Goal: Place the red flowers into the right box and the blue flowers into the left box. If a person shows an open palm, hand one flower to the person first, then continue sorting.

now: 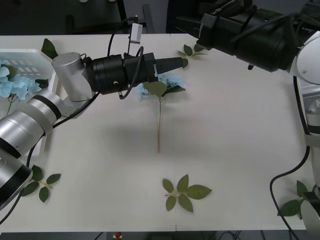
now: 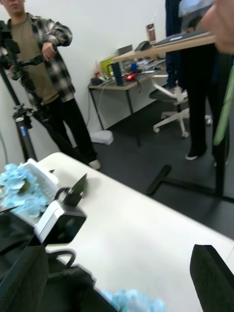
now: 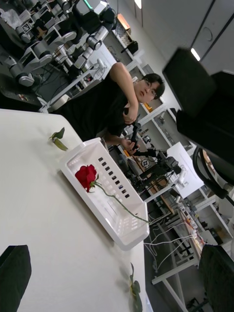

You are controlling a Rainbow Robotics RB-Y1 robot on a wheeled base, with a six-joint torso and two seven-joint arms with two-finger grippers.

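One blue flower [image 1: 167, 84] lies mid-table, its stem running toward the near edge. My left gripper [image 1: 172, 63] points sideways high above its head, open and empty [image 3: 114, 256]. More blue flowers [image 1: 12, 82] fill the left box [image 1: 30, 51] at the far left, seen too as blue flowers [image 2: 19, 190] in the right wrist view. A red flower [image 3: 86, 175] lies in the right box [image 3: 122, 238]. My right arm [image 1: 250, 30] is raised over the far right edge, its gripper [image 2: 119, 251] open and empty. A person's hand [image 2: 222, 24] shows beyond it, with a blurred green strip [image 2: 224, 109] below.
Loose green leaf sprigs lie near the front edge [image 1: 185, 192], at the front left [image 1: 40, 182], at the far side [image 1: 190, 50] and at the front right [image 1: 295, 200]. Bare tabletop [image 1: 240, 130] stretches right of the stem.
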